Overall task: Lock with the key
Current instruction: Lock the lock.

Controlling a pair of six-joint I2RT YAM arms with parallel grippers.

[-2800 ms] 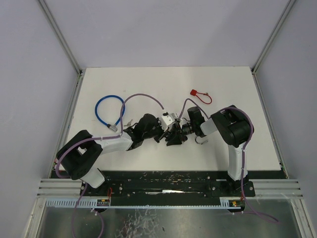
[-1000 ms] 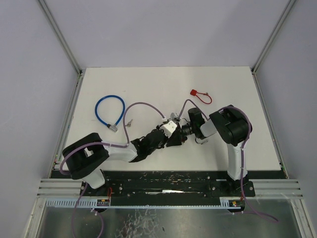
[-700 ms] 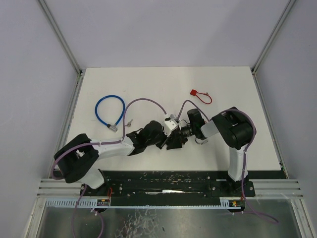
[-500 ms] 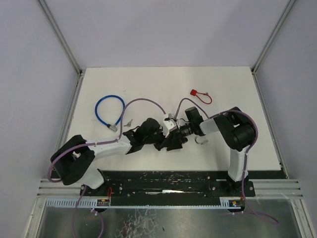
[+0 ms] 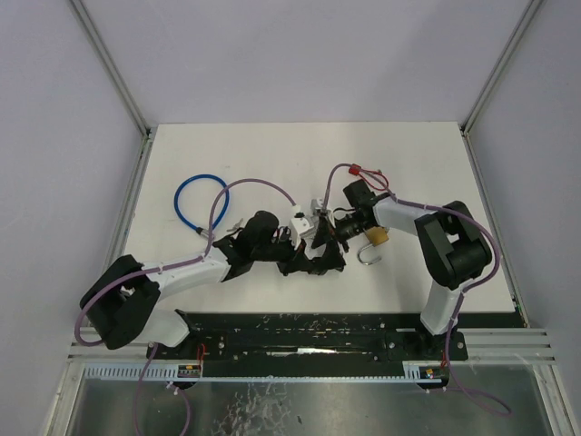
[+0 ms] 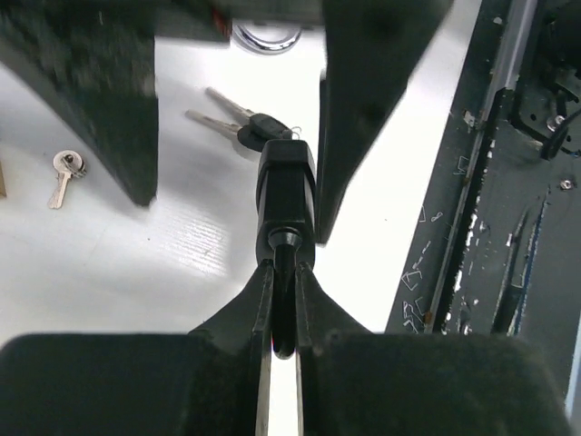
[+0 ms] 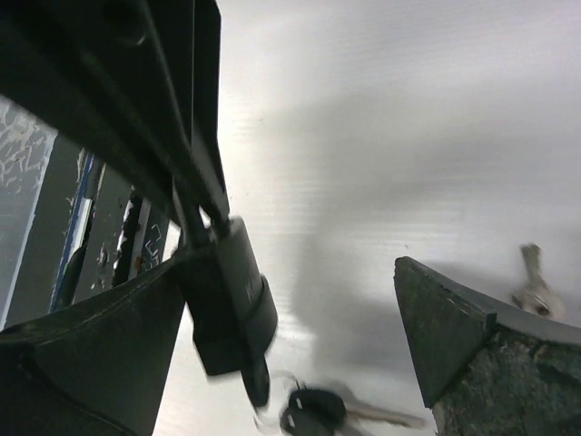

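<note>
Left gripper (image 6: 284, 263): fingers pressed together on the near end of the black padlock (image 6: 286, 195). They have closed the last bit over the past second.
Black padlock: held off the table (image 5: 272, 154), to the left of the brass padlock (image 5: 375, 236) in the top view. It sticks straight out past the left fingertips.
Bunch of keys (image 6: 250, 127): black-headed, at the free end of the black padlock. Whether one of them sits in the keyhole cannot be told.
Right gripper (image 7: 290, 272): fingers spread wide on either side of the black padlock and gripping nothing. One finger is just beside it, the other well apart. Half a second ago the two grippers were bunched close around that spot.
Brass padlock: lies on the table with its shackle toward the near edge. Its body now shows, where before only the shackle stuck out from under the right arm.
Silver key (image 6: 64, 171): flat on the table near the brass padlock, apart from the bunch of keys.
Red tag (image 5: 356, 168): beyond the brass padlock, now partly covered by the right arm; earlier it lay clear.
Blue cable (image 5: 179, 204): well to the left of the brass padlock, unmoved.
</note>
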